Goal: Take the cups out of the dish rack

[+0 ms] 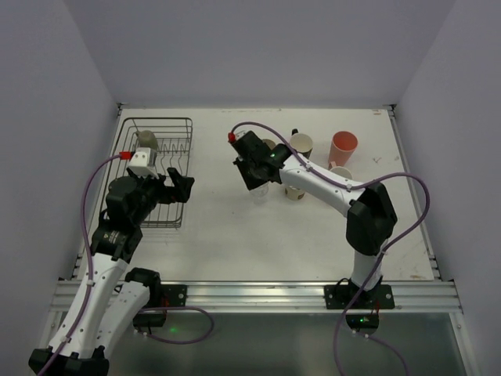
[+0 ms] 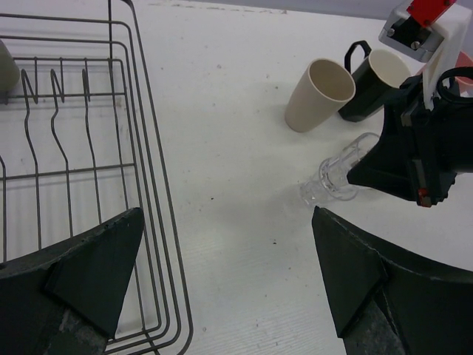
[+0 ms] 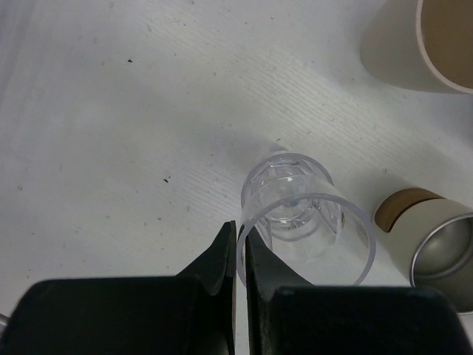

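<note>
While the right gripper (image 3: 238,235) pinches the rim of a clear glass (image 3: 295,200), its fingers nearly closed with only the glass wall between them, the glass stands upright well to the right of the dish rack (image 1: 160,168), out on the open desk (image 1: 219,235). I judge this to be the put-down of one cup; whether its base already bears on the desk I cannot tell. Next the jaws should part a little and the arm should rise straight up. That way the rim is not dragged, nor the glass tipped towards the beige tumbler (image 2: 321,92) and black mug (image 2: 369,78), which also stand right of the rack, near the glass. The left gripper (image 2: 227,214) hangs spread wide and empty over the rack's right-hand edge. At the rack's far left corner sits a greyish cup (image 1: 146,141), the only one I see inside it, so it is likely the left arm's next pick. The desk is white, faintly ribbed and speckled; plain pale walls close it on three sides.
</note>
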`<state>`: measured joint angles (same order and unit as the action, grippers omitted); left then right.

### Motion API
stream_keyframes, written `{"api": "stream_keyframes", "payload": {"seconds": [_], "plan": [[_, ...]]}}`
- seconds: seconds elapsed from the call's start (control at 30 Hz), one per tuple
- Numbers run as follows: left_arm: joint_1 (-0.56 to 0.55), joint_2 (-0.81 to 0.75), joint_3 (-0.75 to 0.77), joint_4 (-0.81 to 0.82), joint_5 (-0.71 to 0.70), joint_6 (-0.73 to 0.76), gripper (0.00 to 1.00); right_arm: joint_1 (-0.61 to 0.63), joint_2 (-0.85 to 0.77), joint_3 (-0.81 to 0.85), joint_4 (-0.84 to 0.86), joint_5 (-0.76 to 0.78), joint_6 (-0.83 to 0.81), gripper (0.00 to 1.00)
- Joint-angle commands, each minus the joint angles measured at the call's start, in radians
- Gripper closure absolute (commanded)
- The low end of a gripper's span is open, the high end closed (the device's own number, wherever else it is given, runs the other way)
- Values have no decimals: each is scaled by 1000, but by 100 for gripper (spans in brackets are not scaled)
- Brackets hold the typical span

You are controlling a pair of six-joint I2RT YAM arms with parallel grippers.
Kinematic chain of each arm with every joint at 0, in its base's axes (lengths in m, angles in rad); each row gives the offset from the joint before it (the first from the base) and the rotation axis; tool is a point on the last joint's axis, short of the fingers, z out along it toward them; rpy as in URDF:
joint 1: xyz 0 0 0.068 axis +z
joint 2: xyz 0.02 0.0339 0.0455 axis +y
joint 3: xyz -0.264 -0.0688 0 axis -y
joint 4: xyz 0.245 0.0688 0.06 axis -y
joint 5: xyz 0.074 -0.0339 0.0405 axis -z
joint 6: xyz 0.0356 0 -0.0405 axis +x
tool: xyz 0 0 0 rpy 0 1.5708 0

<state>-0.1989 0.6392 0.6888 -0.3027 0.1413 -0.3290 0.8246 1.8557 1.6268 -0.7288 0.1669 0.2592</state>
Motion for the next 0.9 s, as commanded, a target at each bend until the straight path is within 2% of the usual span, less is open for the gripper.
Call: {"api": "stream_keyframes", "payload": {"seconds": [0.0,0.23,0.27,0.3,0.4,0.53,0.63,0.73,0.8,0.87], "plan": [[-7,2,3,4,-16,19,0,4,14,-8,23,28,-18,100],[-4,27,11,1,-64,12,0,4,56,-5,31,57,-31,100],[-4,43,15,-1,-81,1,0,4,59,-1,29,60,-29,97],[-2,56,32,-3,-107,-7,0,4,59,2,29,63,-31,87],[6,105,77,-7,-121,-44,0,4,33,-7,52,74,-31,66],[6,181,133,25,-137,-103,0,4,-59,-18,88,57,-29,52],[6,253,196,30,-190,-126,0,4,-121,-54,127,8,-14,50],[4,336,247,65,-265,-153,0,5,-237,-160,214,-43,8,49],[15,394,290,76,-362,-156,1,5,-337,-267,270,-76,20,49],[74,494,331,96,-381,-166,2,5,-424,-379,360,-102,37,49]]}}
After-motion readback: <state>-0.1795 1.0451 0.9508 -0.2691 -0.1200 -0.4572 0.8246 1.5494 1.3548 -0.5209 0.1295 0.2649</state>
